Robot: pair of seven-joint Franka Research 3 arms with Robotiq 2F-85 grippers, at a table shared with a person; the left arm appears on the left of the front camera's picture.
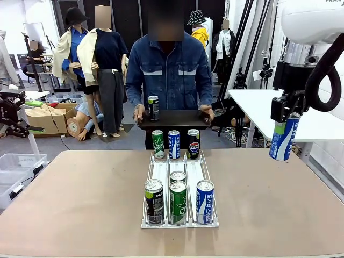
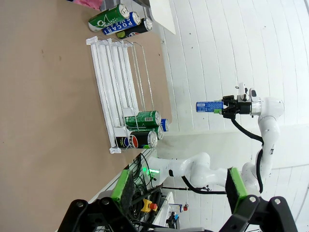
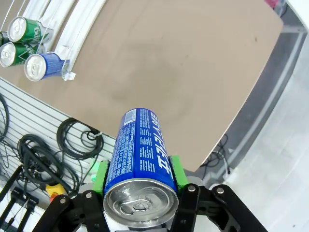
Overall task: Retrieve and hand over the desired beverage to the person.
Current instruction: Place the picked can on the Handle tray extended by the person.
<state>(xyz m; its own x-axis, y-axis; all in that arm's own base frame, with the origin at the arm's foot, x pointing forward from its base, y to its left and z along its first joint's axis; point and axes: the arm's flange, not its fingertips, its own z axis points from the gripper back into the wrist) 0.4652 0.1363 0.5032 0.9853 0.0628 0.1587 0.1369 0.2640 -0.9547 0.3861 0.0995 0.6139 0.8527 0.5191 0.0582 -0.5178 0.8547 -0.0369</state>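
One blue can (image 1: 283,138) is squeezed tight between the green pads of my right gripper (image 1: 286,119), up in the air over the right part of the table (image 1: 80,204). It hangs almost straight up and down, tipped a little. The person (image 1: 169,70) stands across the table, straight ahead of me, holding a dark tray (image 1: 177,119) with one can (image 1: 153,107) on it. I think my right arm should carry the blue can there. My left gripper (image 2: 178,189) has its fingers wide apart, holding nothing. A white rack (image 1: 161,171) holds four cans at the near end.
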